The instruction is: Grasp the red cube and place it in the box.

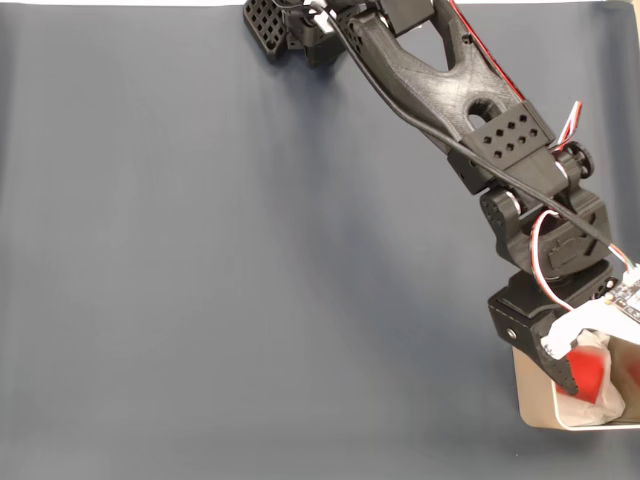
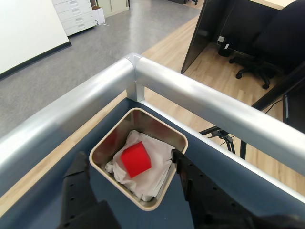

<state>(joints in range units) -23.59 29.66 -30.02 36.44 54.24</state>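
Observation:
The red cube [image 2: 136, 159] lies on crumpled white paper inside the box [image 2: 143, 114], a beige container with rounded corners near the table's corner. My gripper [image 2: 128, 161] hovers above the box, open, with one black finger [image 2: 78, 171] on the left and the other on the right of the cube, both well apart from it. In the fixed view the box [image 1: 535, 418] sits at the bottom right edge, and the red cube [image 1: 592, 375] shows partly under the gripper [image 1: 583, 362].
A dark blue-grey mat [image 1: 250, 280] covers the table. A silver metal rail [image 2: 200, 98] runs along the table edges just beyond the box. The black arm [image 1: 440, 70] reaches in from the top of the fixed view.

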